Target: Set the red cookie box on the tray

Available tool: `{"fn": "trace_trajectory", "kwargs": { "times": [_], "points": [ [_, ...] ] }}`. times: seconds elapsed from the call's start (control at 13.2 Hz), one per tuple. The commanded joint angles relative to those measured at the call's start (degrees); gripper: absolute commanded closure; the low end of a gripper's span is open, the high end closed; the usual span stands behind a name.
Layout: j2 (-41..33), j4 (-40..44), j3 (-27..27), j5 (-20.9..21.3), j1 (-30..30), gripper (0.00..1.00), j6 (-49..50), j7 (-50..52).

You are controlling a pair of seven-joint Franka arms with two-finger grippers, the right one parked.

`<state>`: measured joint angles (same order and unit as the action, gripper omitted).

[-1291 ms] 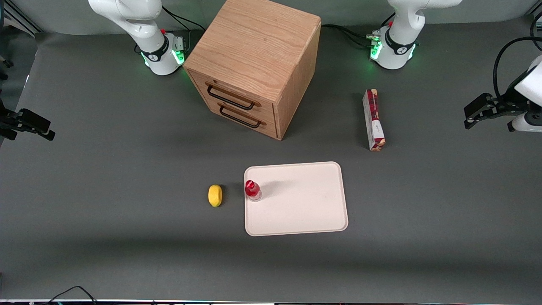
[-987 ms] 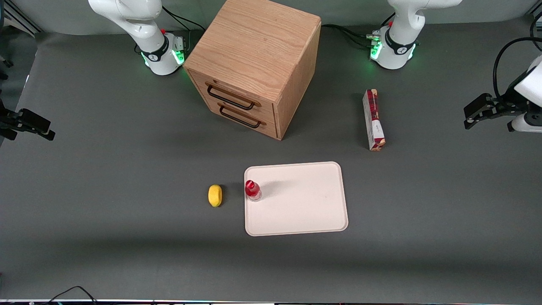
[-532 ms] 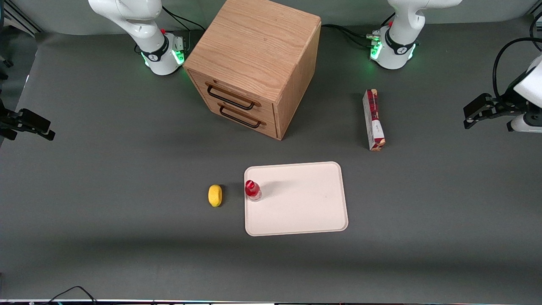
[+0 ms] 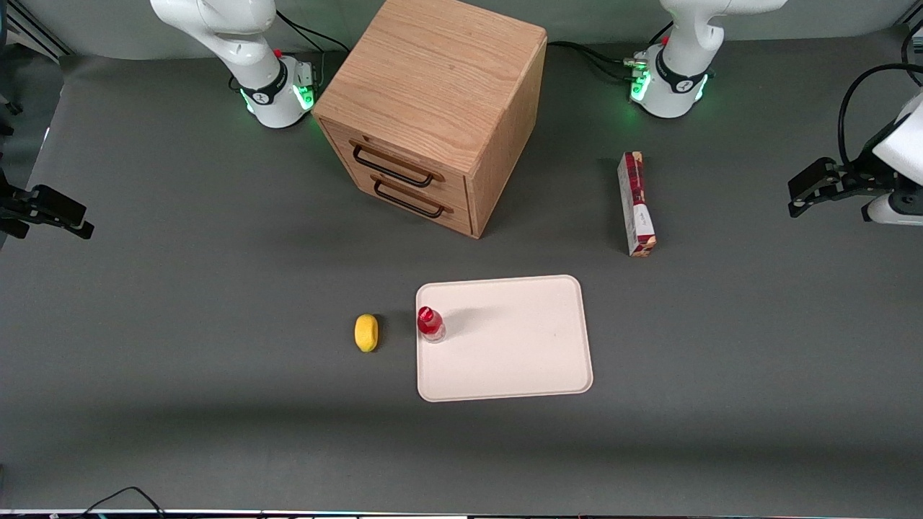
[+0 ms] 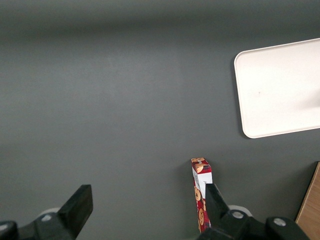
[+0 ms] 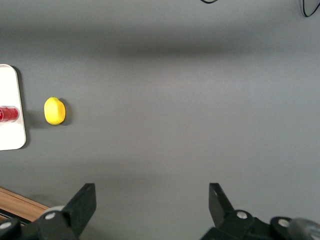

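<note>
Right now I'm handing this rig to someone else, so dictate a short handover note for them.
Claw: open, empty, hanging above the table at the working arm's end, well clear of everything.
Red cookie box: lying flat on the table between the drawer cabinet and the claw, farther from the front camera than the tray. Untouched.
Tray: holds only a small red-capped bottle near one edge; a lemon sits beside it on the table.
Done: nothing yet.
Left: reach the box, grasp, lift, set on tray.

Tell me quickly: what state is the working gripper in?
Gripper: open, holding nothing, hovering toward the working arm's end, apart from the red cookie box.
</note>
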<state>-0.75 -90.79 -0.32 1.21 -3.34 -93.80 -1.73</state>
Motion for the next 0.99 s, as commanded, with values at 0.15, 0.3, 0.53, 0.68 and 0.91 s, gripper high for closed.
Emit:
{"fn": "trace_trajectory", "kwargs": {
  "times": [0.15,0.3,0.53,0.68,0.91],
  "points": [
    [0.31,1.32,0.23,-0.06,-0.61,0.0,1.7,0.24],
    [0.31,1.32,0.23,-0.06,-0.61,0.0,1.7,0.24],
    [0.31,1.32,0.23,-0.15,-0.7,0.0,1.78,0.41],
    [0.05,0.89,0.23,-0.15,-1.31,0.0,2.91,0.94],
    [-0.91,-2.88,0.23,-0.5,-2.37,0.0,3.63,2.34]
  ]
}}
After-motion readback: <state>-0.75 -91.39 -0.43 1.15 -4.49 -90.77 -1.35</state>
